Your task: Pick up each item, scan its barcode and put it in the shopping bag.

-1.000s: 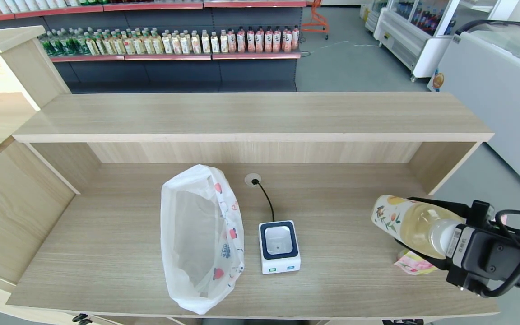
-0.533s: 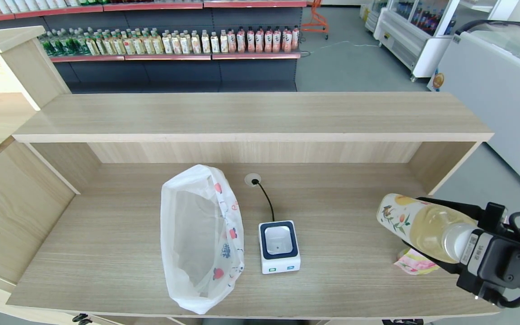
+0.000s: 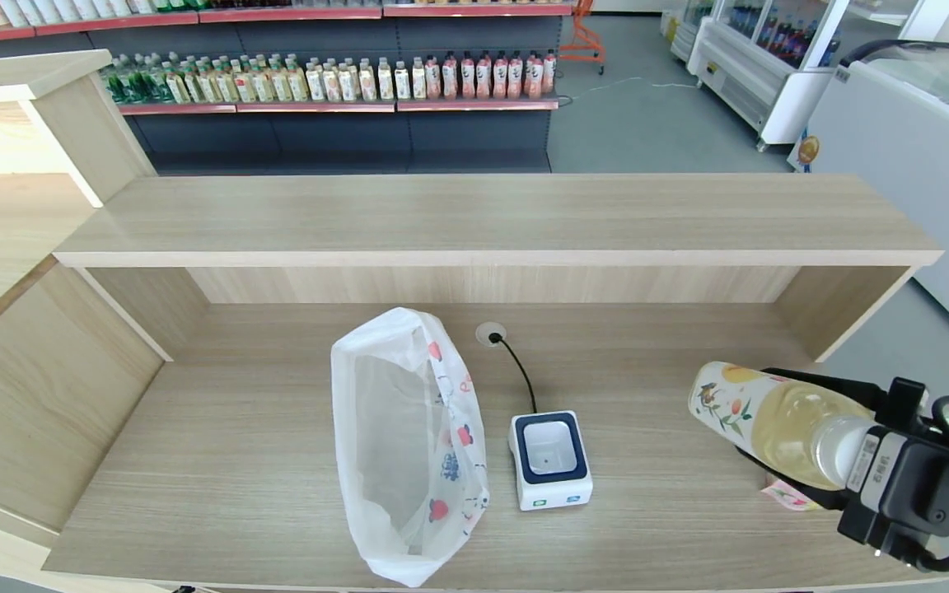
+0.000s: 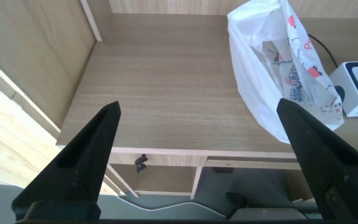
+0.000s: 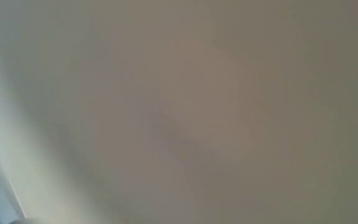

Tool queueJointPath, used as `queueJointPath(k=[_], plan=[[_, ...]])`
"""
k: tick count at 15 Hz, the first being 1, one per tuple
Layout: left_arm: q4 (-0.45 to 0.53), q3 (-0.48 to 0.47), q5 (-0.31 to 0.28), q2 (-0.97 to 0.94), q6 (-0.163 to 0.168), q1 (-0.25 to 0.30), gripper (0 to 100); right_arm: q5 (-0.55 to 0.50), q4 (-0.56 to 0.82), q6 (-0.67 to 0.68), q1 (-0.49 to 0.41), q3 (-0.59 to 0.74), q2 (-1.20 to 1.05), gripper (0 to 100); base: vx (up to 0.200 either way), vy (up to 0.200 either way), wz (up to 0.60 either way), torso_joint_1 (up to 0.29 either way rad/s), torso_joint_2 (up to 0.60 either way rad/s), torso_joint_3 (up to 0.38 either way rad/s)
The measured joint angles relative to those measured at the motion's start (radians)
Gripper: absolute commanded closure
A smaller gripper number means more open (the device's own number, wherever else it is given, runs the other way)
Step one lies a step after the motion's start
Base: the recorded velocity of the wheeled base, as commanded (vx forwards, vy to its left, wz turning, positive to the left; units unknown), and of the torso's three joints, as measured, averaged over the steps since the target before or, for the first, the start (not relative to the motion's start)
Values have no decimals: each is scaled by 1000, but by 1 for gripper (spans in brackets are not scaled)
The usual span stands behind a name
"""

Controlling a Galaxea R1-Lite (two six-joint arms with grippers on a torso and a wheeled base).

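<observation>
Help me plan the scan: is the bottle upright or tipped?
Tipped: the bottle lies nearly sideways in the right tool, above the counter.

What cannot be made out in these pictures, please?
Barcode of the bottle: too small or turned away in the head view; the right wrist view is blurred throughout.
Pink packet: mostly hidden under the bottle and the right pincer in the head view.
Bottom of the shopping bag: veiled by creased film in the head view.

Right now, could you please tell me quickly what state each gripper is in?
Left gripper: open, holding nothing.
Right gripper: shut on the bottle.
</observation>
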Motion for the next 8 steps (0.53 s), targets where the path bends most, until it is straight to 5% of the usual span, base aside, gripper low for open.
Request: queueJointPath(k=[8], plan=[[0, 0, 0, 0, 1, 0, 0, 28, -36, 88, -60, -55, 168, 100, 0, 0, 0, 0, 0, 0]])
